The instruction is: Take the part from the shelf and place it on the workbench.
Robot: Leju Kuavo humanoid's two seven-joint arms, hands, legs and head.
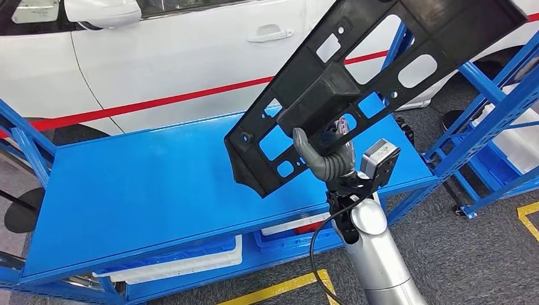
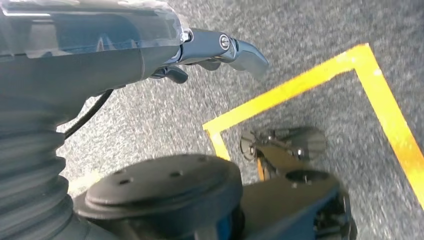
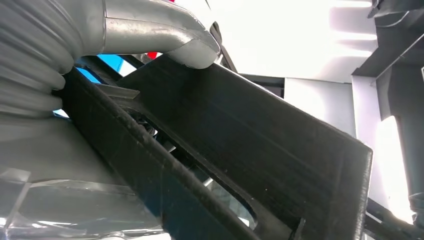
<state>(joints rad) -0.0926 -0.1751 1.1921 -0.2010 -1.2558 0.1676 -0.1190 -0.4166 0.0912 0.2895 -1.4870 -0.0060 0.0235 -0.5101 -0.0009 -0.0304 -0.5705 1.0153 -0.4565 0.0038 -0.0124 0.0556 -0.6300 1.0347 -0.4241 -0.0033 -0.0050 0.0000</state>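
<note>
Grey and thick, the thumb of the right robot hand (image 1: 327, 159) is pressing against the black plastic part (image 1: 356, 82), with the darker fingers wrapping behind it, so this robot hand is gripping the part near its lower middle. The part, a long flat panel with several cut-out openings, is tilting up and away to the right above the robot hand, clear of any surface. Beneath and beyond the robot hand the blue bench (image 1: 146, 190) is lying bare. Behind it a white car (image 1: 191, 44) is standing. The left robot hand (image 2: 220, 50) is hanging over grey floor (image 2: 310, 30), holding nothing, fingers loosely extended.
</note>
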